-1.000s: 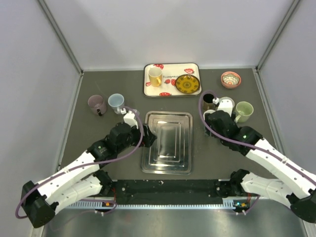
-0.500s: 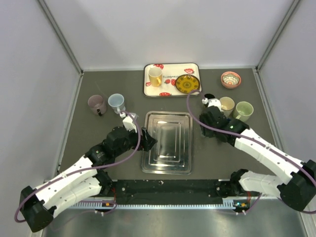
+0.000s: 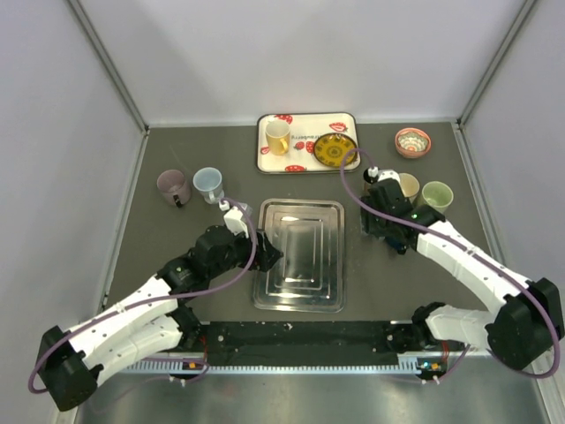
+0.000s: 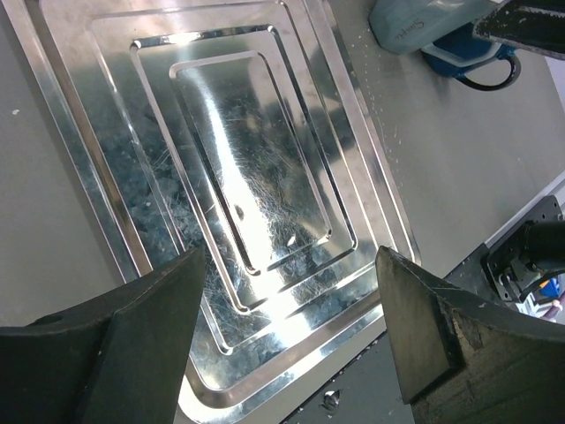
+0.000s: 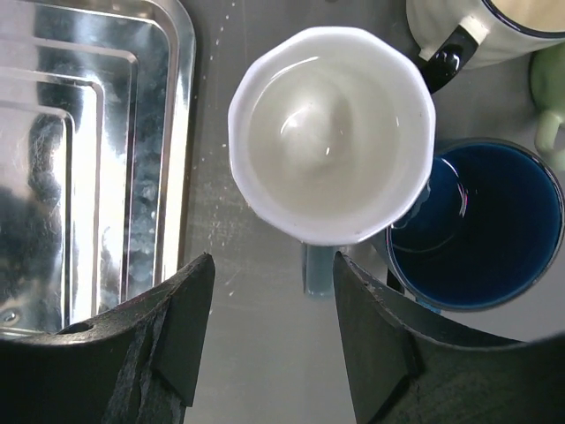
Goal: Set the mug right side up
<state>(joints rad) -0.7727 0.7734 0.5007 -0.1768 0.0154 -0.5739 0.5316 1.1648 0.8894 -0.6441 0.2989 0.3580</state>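
In the right wrist view a mug (image 5: 331, 132) with a white inside and a pale blue handle stands upright, mouth toward the camera. My right gripper (image 5: 274, 336) is open and empty just on the near side of it, with the handle pointing into the gap between its fingers. In the top view the right gripper (image 3: 388, 231) hides this mug. In the left wrist view the mug's pale blue side (image 4: 415, 22) shows beyond the tray. My left gripper (image 4: 291, 344) is open and empty over the metal tray (image 4: 106, 203), at the tray's left edge in the top view (image 3: 267, 253).
A blue mug (image 5: 477, 225), a cream mug (image 5: 481, 26) with a black handle and a green mug (image 5: 552, 97) crowd the white mug's right. The metal tray (image 3: 298, 291) lies at centre. A patterned tray (image 3: 300, 163), pink bowl (image 3: 412, 141), purple mug (image 3: 174, 187) and light blue mug (image 3: 208, 183) stand behind.
My right wrist has shifted left and now covers the dark mug that showed a second ago; the cream mug has come into view. The left arm has hardly moved.
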